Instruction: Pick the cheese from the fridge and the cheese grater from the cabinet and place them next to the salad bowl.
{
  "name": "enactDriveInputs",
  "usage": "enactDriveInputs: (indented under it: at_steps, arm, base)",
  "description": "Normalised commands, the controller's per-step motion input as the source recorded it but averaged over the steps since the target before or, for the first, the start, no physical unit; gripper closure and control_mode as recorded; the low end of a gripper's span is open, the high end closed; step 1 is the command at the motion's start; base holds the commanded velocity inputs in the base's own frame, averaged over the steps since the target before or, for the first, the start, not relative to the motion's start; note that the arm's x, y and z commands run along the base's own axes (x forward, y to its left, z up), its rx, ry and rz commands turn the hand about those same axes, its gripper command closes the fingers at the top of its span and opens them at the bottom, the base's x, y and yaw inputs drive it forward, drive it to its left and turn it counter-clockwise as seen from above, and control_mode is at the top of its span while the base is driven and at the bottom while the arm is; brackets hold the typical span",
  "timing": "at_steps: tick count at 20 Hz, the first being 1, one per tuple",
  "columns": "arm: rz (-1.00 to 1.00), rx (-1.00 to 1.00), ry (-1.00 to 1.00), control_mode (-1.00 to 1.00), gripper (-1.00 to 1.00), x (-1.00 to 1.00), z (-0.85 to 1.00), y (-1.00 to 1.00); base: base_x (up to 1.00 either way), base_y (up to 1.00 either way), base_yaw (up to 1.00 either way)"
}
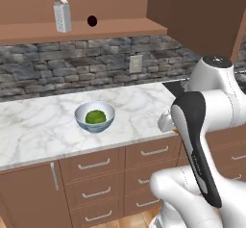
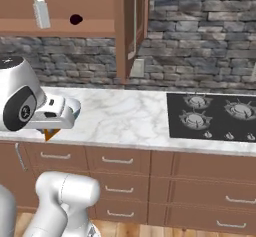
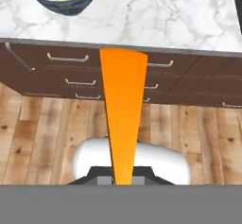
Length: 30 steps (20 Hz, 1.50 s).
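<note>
Where the arm folds low in front of the marble counter [image 1: 43,126], the gripper [image 2: 50,131] hangs at the counter's front edge, its jaws clenched on the cheese [image 3: 122,119].

Cheese: orange wedge, held between the jaws. In the hand view it runs as a long tapering strip up from the fingertips, its wide end reaching the counter's front edge, with the brown drawer fronts [image 3: 66,72] and wood floor [image 3: 42,133] behind it. In the right base view only a small orange corner pokes out beneath the white hand, level with the counter's front edge.

Salad bowl [image 1: 95,117]: pale blue-grey, green leafy ball inside, standing on the counter near its front edge. It sits to the left of the held cheese in both the left base view and the hand view, apart from it and not touching.

Cheese grater [image 1: 62,15]: silvery, upright on the ledge of the wooden wall cabinet [image 1: 72,30], well above the counter.

Dark ball [image 1: 92,20]: on the same ledge, just right of the grater.

Gas hob [image 2: 212,115]: black, set in the counter at the far right.
</note>
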Motion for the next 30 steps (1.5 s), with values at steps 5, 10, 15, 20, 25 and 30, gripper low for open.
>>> enactDriveInputs:
  at_steps: [5, 10, 15, 20, 25, 30]
  arm:
    - [0.00, 0.00, 0.00, 1.00, 1.00, 0.00, 0.00, 0.00]
    - [0.00, 0.00, 0.00, 1.00, 1.00, 0.00, 0.00, 0.00]
    - [0.00, 0.00, 0.00, 1.00, 1.00, 0.00, 0.00, 0.00]
    - [0.00, 0.00, 0.00, 1.00, 1.00, 0.00, 0.00, 0.00]
    - [0.00, 0.00, 0.00, -1.00, 1.00, 0.07, 0.00, 0.00]
    - [0.07, 0.00, 0.00, -1.00, 1.00, 0.36, 0.00, 0.00]
  base:
    - [0.36, 0.43, -0.36]
    - [0.41, 0.48, -0.34]
    - [0.28, 0.41, -0.25]
    - [0.00, 0.02, -0.01]
    - [0.02, 0.00, 0.00]
    - [0.00, 0.00, 0.00]
